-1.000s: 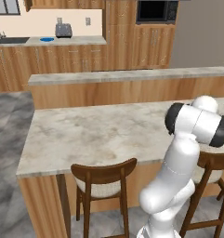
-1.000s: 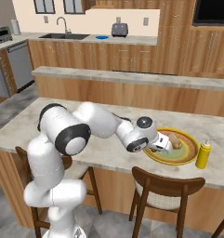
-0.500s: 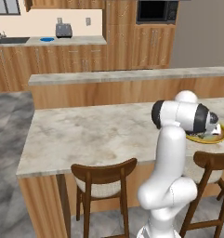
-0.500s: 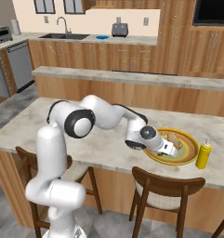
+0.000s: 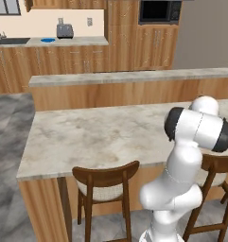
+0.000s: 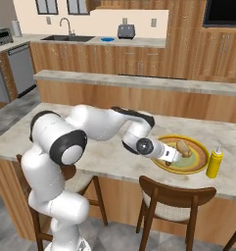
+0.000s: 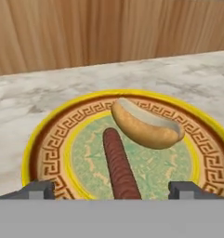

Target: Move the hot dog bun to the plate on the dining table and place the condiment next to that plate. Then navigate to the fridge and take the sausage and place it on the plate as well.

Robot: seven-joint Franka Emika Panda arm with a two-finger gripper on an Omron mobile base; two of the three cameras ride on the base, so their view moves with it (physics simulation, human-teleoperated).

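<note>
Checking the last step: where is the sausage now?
In the hand view the sausage lies on the plate, just beside the hot dog bun, between the open gripper's fingertips.

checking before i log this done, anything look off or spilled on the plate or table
Nothing stands out. The sausage and hot dog bun lie on the plate; the condiment stands upright beside it.

Hand view: the near end of the sausage [image 7: 120, 169] is cut off at the bottom of the picture, but it touches neither fingertip, and the plate [image 7: 39, 148] runs past the right edge. Right base view: the gripper [image 6: 174, 155] covers the plate's near-left rim and the sausage is too small to make out beside the hot dog bun [image 6: 184, 148]. Left base view: the arm's white elbow hides the right part of the bench [image 5: 96, 137].
</note>
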